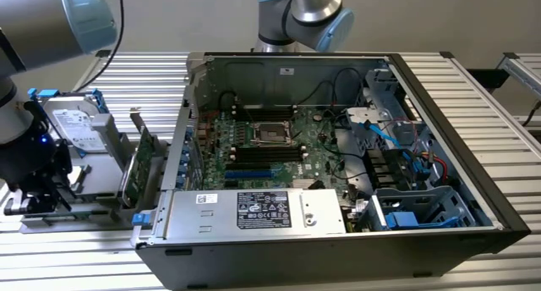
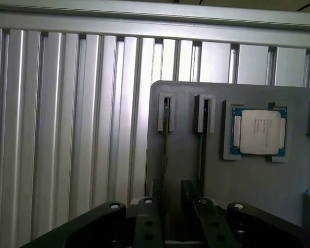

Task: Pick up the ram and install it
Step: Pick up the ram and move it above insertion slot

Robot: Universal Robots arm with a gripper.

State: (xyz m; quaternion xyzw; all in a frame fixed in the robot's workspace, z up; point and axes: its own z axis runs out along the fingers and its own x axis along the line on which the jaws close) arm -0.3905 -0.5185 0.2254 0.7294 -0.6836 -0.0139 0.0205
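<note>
Presently the gripper [image 2: 174, 209] hangs parted above the grey tray [image 2: 258, 191].

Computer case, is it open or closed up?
Open. The computer case has its side off, so the motherboard and the silver power supply inside are in plain sight in the exterior view.

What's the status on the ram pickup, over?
Fingers open, empty, above gray tray. Ram apparently edge-on in tray slot, not gripped. CPU seated beside the slots, apart from them.
</note>
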